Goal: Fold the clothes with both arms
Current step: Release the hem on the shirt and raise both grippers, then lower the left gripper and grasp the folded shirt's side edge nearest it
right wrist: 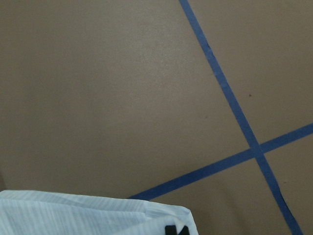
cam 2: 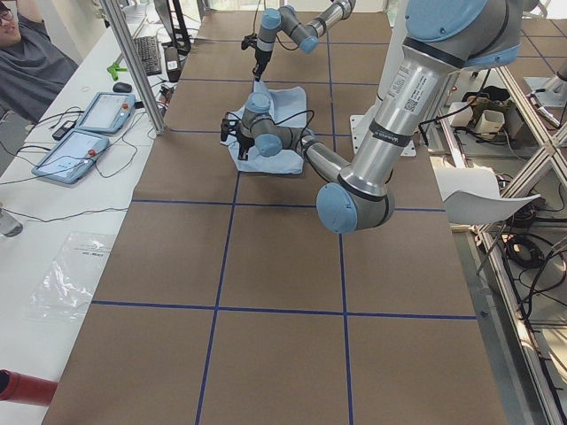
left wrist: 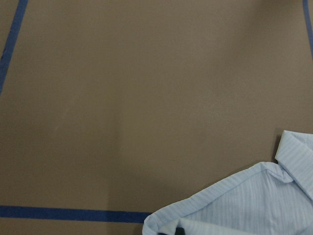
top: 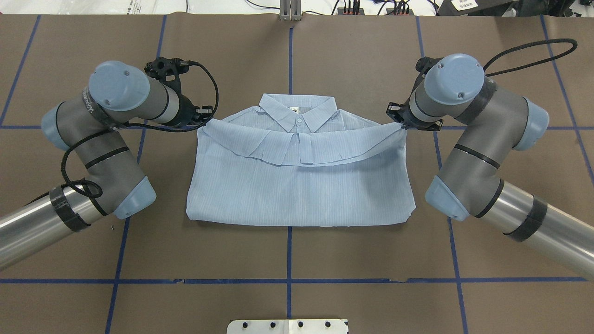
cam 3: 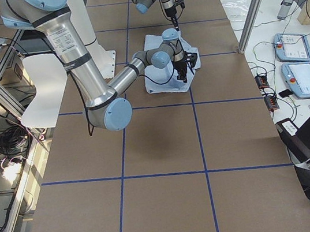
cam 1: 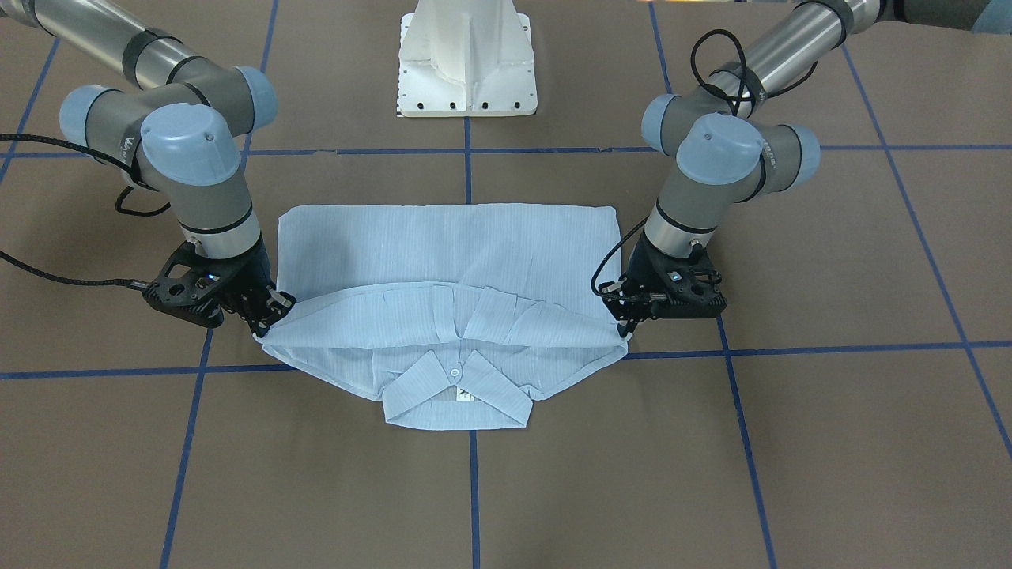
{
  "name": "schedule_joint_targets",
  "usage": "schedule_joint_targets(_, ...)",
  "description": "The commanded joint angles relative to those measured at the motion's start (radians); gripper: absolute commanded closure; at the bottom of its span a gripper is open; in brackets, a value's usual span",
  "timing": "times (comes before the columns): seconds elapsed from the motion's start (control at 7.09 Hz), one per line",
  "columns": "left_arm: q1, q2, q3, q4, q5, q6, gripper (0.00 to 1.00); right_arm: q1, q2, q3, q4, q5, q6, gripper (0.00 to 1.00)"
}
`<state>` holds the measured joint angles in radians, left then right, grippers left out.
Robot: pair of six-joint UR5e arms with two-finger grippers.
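In the front-facing view the white pedestal (cam 1: 466, 59) was shown in part at the top, while in the overhead view only its edge was seen at the bottom. The small white button (cam 1: 455, 371) on the collar (cam 1: 457, 395) was seen most clearly from the front. In the wrist views only a corner of cloth, the brown table (left wrist: 146, 98) and the blue tape lines (right wrist: 230, 98) were shown. In the exterior left view a person (cam 2: 35, 62) was seen beside a white bench.

The jaws of the left gripper (top: 204, 116) were drawn together on one corner of a turned-over edge of the shirt (top: 297, 195). Those of the right gripper (top: 400, 121) were pinched on the opposite corner, with only cloth between the fingers. This edge was held slightly raised at both ends and was sagged in the middle.

The shirt was laid in the middle of the table, between the two grippers, and was folded to a rough rectangle. Its fabric was seen as light blue, thin and finely striped, and its collar was pointed away from the robot
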<state>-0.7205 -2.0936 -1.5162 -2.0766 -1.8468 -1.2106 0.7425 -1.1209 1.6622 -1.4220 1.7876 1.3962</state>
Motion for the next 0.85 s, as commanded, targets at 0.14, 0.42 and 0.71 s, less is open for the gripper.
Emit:
schedule_joint_targets(0.14, -0.005, 0.029, -0.024, -0.077, -0.046, 0.192, 0.00, 0.014, 0.006, 0.005, -0.006, 0.018, -0.009, 0.00)
schedule_joint_targets(0.42, -0.022, 0.096, -0.076, -0.080, -0.156, 0.220, 0.00, 0.076, -0.003, 0.008, -0.008, 0.116, -0.150, 0.00)
schedule_joint_targets(0.71, -0.010, 0.159, -0.125, -0.082, -0.207, 0.206, 0.00, 0.078, -0.004, 0.005, -0.003, 0.115, -0.164, 0.00)
